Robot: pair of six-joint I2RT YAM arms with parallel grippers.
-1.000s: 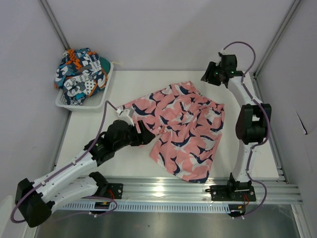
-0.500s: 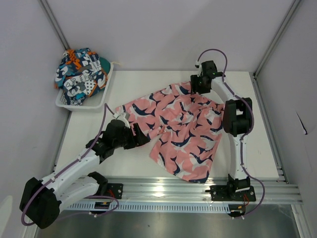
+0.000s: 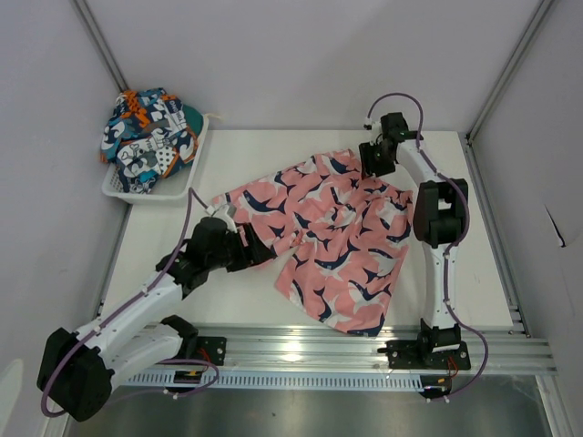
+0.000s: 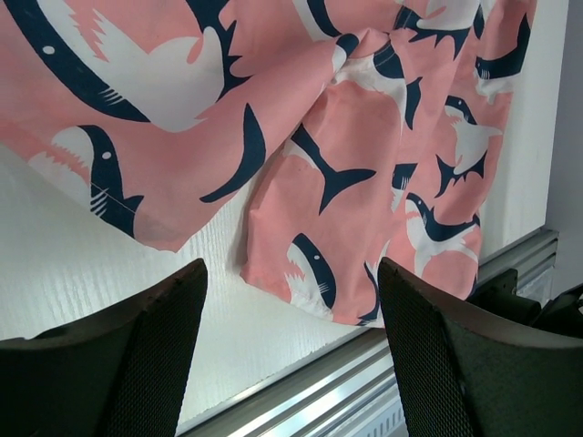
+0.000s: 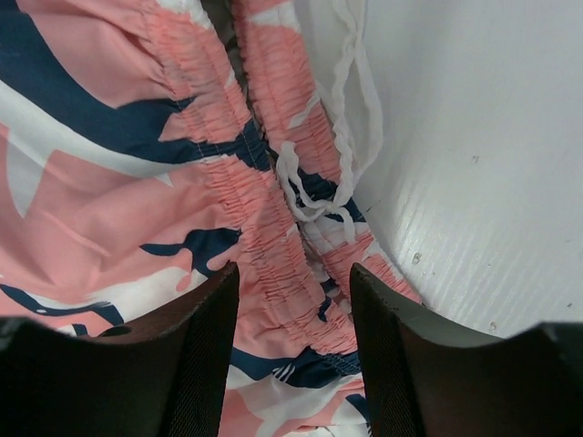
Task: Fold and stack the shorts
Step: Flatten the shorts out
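As the left arm (image 3: 146, 305) and right arm (image 3: 437, 214) lean over the pink shorts (image 3: 337, 246), both jaws stand open.

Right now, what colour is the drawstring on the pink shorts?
White drawstring, clearest in the right wrist view.

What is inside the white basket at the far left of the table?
Crumpled patchwork shorts in teal, orange and navy fill the white basket. Whether anything lies under them cannot be seen.
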